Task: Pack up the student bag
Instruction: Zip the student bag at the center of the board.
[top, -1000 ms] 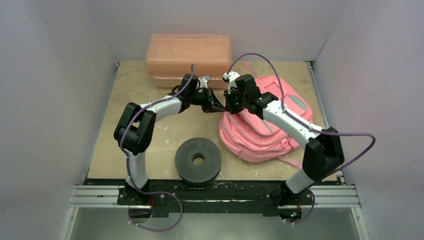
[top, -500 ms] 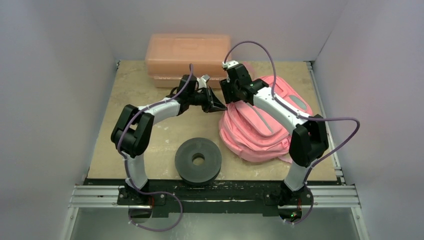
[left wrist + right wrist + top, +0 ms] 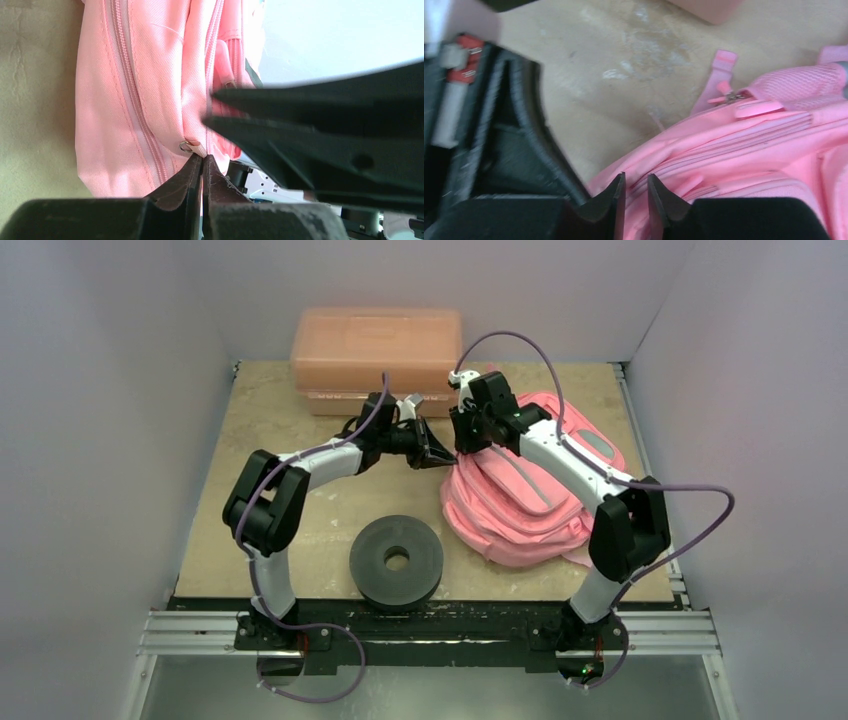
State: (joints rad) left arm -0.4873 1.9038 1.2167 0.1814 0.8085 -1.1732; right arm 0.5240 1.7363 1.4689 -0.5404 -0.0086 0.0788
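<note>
Bag (image 3: 520, 505): on the right half of the table (image 3: 290, 430), spread from near the far edge almost to the near edge, slumped and creased. Soft bright-pink woven fabric with paler zip tapes and a grey patch (image 3: 597, 445) on the side toward the right edge. Bunched up at its far left end, between the two grippers.

Left gripper (image 3: 438, 458): reaches in from the left to that bunched end. Left wrist view: black tapered fingers (image 3: 186, 184) pressed together, clamped on a small fabric tab (image 3: 198, 149) that carries a metal ring (image 3: 185, 146) at the end of a zip line. Close weave and two zip runs plain here, lost from above.

Right gripper (image 3: 460, 438): just beside the left one, over the bag's far end. Right wrist view: fingertips (image 3: 615, 190) a narrow gap apart, set against the zip seam, pink fabric showing through the gap. Also here: a mesh panel (image 3: 804, 80), a smooth pink pull (image 3: 756, 107) and a strap end (image 3: 720, 75) lying on the scuffed tan surface, mostly hidden from above by the arm.

At the far edge, left of centre: box (image 3: 375, 345), rigid, translucent salmon plastic, rectangular with rounded corners.

At the near edge, about centre: disc (image 3: 372, 572), black, matte and thick, with a round hole in the middle. Seen whole only from above.
</note>
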